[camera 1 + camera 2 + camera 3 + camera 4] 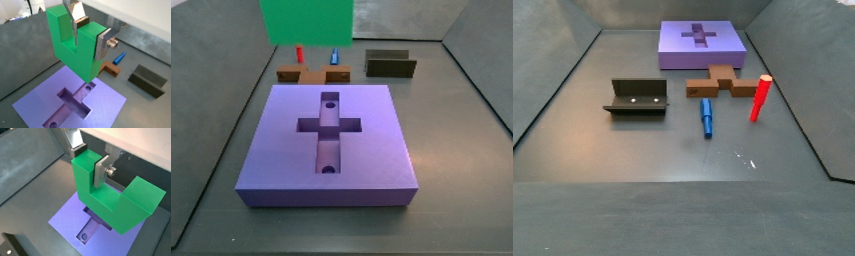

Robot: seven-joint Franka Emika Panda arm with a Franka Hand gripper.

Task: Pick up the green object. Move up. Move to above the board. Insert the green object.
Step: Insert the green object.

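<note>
Green block (pixel 73 47) held in air above board (pixel 40 107); a wrist view (pixel 113 203) shows it tilted, prongs up. Gripper (pixel 90 34) closed on one prong, silver fingers (pixel 101 172) pressing both its faces. In a side view block (pixel 305 20) sits at top edge, above far end of board (pixel 372 140). Cross recess (pixel 329 125) is empty. Brown cross (pixel 720 82), red peg (pixel 760 98), blue peg (pixel 706 117) and fixture (pixel 637 98) lie on floor near board (pixel 673 50).

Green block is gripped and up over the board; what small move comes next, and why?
Probably a short descent. In both wrist views the end effector is shut on one prong of the green object, whose base hangs above the cross-shaped recess in the board, not yet touching. Check alignment first.
</note>
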